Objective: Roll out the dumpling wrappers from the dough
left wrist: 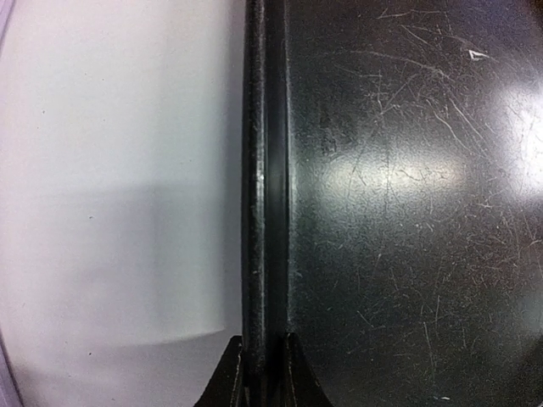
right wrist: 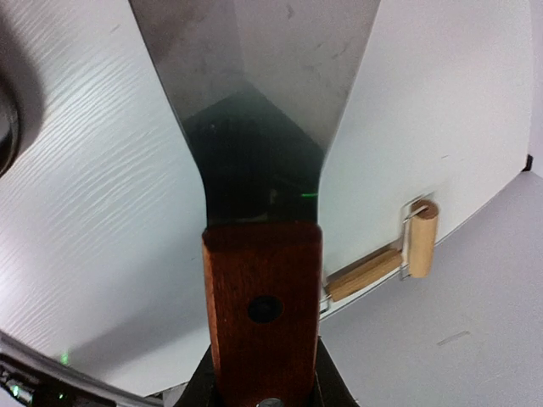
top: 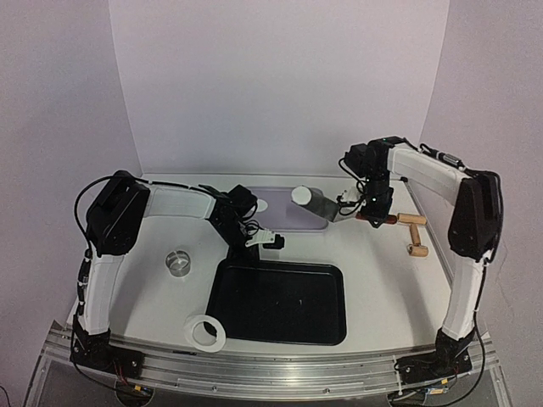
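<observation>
Left claw (left wrist: 263, 383) clenched on the rim of the black tray (left wrist: 265, 170). Right claw (top: 374, 214) grasping the wooden-handled scraper (right wrist: 261, 280). Its blade carries a dumpling wrapper (top: 301, 195) over the lilac mat (top: 284, 220) on the worktop (top: 382, 280).

Blk tray (top: 280, 307), ring cutter (top: 179, 262), wood-hdl spatula (right wrist: 261, 280)

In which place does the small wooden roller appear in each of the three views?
Top external: wooden roller, far right, at mid-height.
Left wrist: not in it.
Right wrist: wooden roller, right of centre, rather low.
Shared landmark: the spatula, just left of it in both.
</observation>
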Robot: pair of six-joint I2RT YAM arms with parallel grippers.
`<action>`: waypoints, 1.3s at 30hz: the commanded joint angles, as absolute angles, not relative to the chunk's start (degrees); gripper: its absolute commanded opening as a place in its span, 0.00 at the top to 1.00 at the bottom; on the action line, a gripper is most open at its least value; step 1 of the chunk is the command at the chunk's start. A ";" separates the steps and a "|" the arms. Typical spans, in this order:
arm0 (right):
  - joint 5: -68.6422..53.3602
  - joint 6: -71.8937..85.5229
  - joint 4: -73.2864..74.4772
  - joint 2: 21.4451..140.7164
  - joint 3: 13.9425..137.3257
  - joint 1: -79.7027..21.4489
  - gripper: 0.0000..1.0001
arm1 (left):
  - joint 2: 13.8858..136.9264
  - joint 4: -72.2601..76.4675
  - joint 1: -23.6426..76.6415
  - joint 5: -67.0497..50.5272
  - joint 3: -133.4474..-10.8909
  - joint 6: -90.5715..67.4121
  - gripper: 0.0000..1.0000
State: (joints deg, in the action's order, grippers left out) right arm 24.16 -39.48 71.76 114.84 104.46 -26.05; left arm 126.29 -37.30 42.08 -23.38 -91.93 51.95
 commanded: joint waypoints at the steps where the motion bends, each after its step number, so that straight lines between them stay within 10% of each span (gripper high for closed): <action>1: 35.43 -40.13 67.87 122.08 115.05 -26.39 1.00 | 128.56 -35.95 42.04 -21.61 -94.91 48.28 1.00; 39: 58.32 -60.75 46.00 129.19 109.08 -28.91 1.00 | 127.97 -35.09 42.01 -20.30 -93.48 47.18 1.00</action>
State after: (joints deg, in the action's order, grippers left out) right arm 54.81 -57.98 49.18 129.56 108.55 -28.64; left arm 126.93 -38.10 42.04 -23.99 -92.99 46.85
